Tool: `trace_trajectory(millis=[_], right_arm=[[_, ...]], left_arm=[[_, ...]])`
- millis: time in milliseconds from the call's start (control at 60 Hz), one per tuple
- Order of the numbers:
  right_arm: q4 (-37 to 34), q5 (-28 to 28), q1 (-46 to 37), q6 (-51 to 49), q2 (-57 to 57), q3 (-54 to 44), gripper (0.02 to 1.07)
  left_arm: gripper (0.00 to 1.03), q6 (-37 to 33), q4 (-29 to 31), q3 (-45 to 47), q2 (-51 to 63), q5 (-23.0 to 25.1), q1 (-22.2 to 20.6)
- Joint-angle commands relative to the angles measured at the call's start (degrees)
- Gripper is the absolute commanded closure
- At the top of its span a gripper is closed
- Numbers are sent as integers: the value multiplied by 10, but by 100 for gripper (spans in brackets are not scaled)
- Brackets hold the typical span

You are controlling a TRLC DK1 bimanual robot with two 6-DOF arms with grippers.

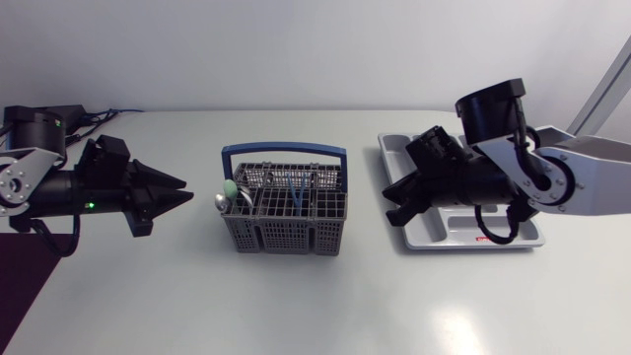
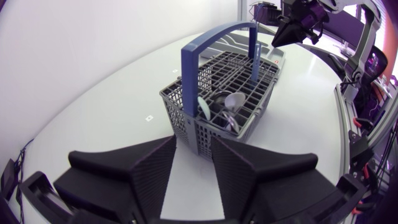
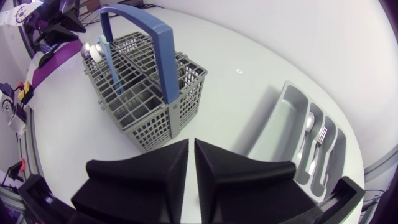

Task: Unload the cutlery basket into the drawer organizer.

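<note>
The grey cutlery basket [image 1: 286, 209] with a blue handle [image 1: 284, 151] stands mid-table. It holds a pale green utensil [image 1: 229, 187], a spoon [image 1: 219, 202] and a blue utensil [image 1: 297, 193]. My left gripper [image 1: 187, 191] hovers just left of the basket, open and empty; in its own view the gripper [image 2: 194, 152] faces the basket [image 2: 224, 93]. My right gripper [image 1: 396, 213] hangs over the left part of the grey organizer [image 1: 513, 237]. Its fingers [image 3: 214, 163] stand almost together with nothing between them. A fork [image 3: 320, 140] and a spoon [image 3: 309, 121] lie in the organizer [image 3: 283, 115].
Bare white table lies in front of the basket and between it and the organizer. The right arm's links [image 1: 552, 177] cover part of the organizer's right side.
</note>
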State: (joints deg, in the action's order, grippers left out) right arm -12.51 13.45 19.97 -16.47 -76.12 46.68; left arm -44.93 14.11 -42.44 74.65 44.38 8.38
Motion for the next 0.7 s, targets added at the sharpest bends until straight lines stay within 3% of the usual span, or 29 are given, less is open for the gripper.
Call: trace_trajectory(millis=[0,117,300,400,683], right_arm=[[-18,-9,15,17,25,-19,69],[-32,-21,27,28,40,-20,43],[-48,-26,43,43,55,-19,26],[-50,-35,55,49,62,-22,19],[-80,-37,75,71,82,-9,14]], left_arm=[[47,20,35,7,-37,-9,-13],[37,47,103,-23,-46,-40,-43],[25,81,155,-55,-44,-49,-80],[17,101,157,-74,-25,-54,-86],[17,151,182,-162,102,-70,-79]])
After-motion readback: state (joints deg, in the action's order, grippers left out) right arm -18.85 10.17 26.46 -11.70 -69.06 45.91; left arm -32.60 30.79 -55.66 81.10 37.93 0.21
